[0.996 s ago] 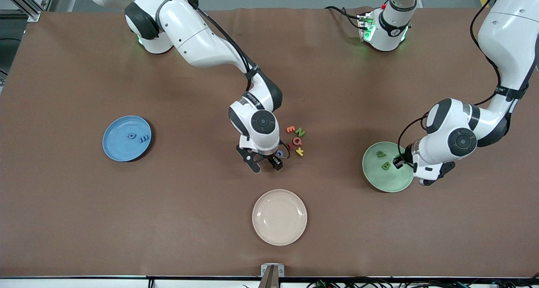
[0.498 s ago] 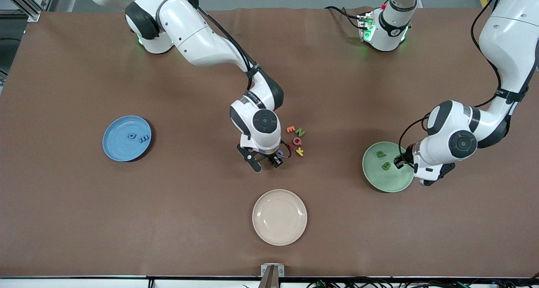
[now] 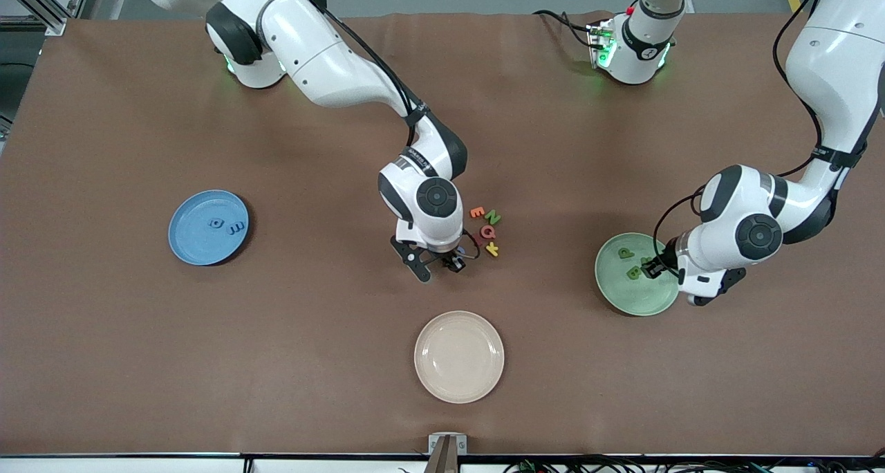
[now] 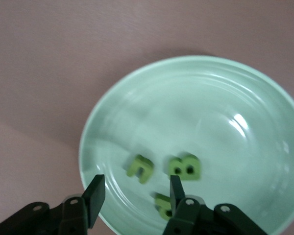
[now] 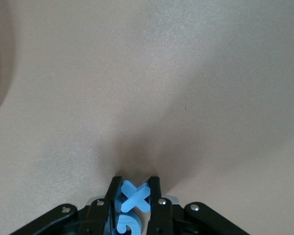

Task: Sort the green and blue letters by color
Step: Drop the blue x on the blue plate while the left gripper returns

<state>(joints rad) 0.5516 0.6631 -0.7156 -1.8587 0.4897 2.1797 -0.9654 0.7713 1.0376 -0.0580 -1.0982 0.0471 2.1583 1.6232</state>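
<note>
My right gripper (image 3: 451, 261) (image 5: 135, 188) is down at the table beside the letter pile, shut on a blue X letter (image 5: 137, 197). A second blue letter (image 5: 128, 223) lies close under the jaws. Two blue letters (image 3: 216, 223) (image 3: 237, 228) lie on the blue plate (image 3: 197, 246). My left gripper (image 3: 650, 269) (image 4: 135, 196) hangs open low over the green plate (image 3: 639, 297) (image 4: 210, 112). Three green letters lie in it: an F shape (image 4: 139, 168), a B (image 4: 185, 166) and one (image 4: 161, 205) partly hidden by a finger. A green N (image 3: 493, 217) sits in the pile.
The pile at mid-table also holds an orange E (image 3: 476, 212), a pink Q (image 3: 488, 232), a red letter (image 3: 476, 240) and a yellow one (image 3: 492, 249). A beige plate (image 3: 459, 357) with nothing in it stands nearer the front camera than the pile.
The right gripper has shut on the blue X. The left gripper has opened over the green plate, and a third green letter now lies in it.
</note>
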